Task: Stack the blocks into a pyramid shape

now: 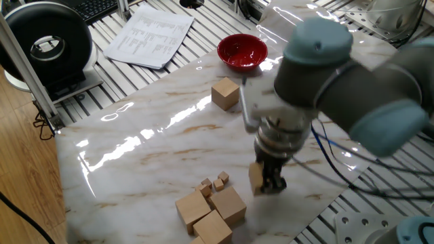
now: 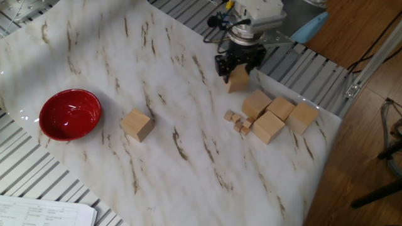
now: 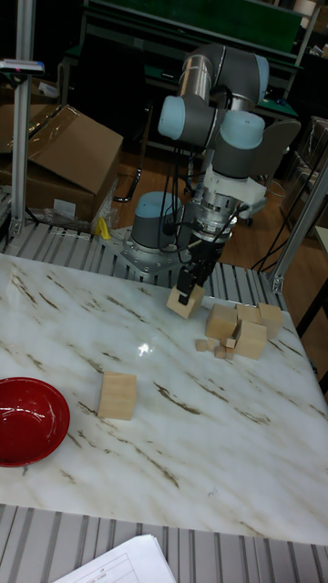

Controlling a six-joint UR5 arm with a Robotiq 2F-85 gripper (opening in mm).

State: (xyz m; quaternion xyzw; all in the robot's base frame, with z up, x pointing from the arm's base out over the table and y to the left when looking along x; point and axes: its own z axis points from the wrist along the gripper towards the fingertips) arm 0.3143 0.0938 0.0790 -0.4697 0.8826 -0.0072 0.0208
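My gripper [image 2: 237,70] is shut on one tan block [image 2: 239,81], held tilted just above the marble near the table's edge. In the tall fixed view the held block [image 3: 185,302] hangs left of the cluster, with the gripper [image 3: 189,290] above it. Several other blocks [image 2: 268,127] lie side by side in a flat cluster [image 1: 229,203] beside it. One block [image 2: 137,124] sits alone mid-table, near the red bowl [image 2: 70,114]. No pyramid shape is in view. From the side the gripper [image 1: 268,183] covers part of the held block [image 1: 255,177].
A few tiny wooden cubes [image 2: 237,119] lie against the cluster. Papers [image 1: 150,34] and a black round device [image 1: 46,47] lie beyond the table's far end. The arm's cables [image 1: 339,163] hang over the slatted frame [image 2: 295,69].
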